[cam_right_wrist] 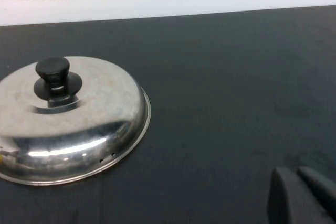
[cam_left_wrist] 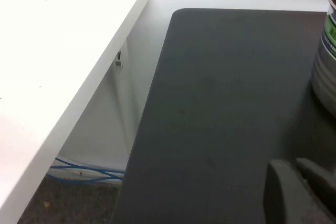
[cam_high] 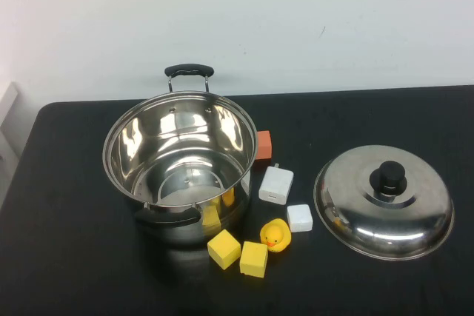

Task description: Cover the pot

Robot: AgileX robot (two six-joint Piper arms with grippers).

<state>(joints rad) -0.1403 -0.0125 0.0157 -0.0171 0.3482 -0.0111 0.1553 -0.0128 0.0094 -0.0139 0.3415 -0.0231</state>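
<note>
The pot [cam_high: 133,142] stands open and uncovered on the black table, left of centre, with one black loop handle at the back and one at the front. Its steel side shows at the edge of the left wrist view [cam_left_wrist: 325,72]. The domed steel lid [cam_high: 348,197] with a black knob [cam_high: 388,176] lies flat on the table to the pot's right, apart from it, and also shows in the right wrist view [cam_right_wrist: 79,124]. My left gripper [cam_left_wrist: 291,167] is shut and empty, well above the table beside the pot. My right gripper [cam_right_wrist: 294,174] is shut and empty, beside the lid. Neither arm shows in the high view.
Small things lie between pot and lid: an orange block [cam_high: 263,145], a white charger [cam_high: 275,184], a white block [cam_high: 299,217], a yellow duck [cam_high: 275,235] and two yellow blocks [cam_high: 224,249], [cam_high: 253,259]. The table's left edge drops off beside a white wall [cam_left_wrist: 63,77].
</note>
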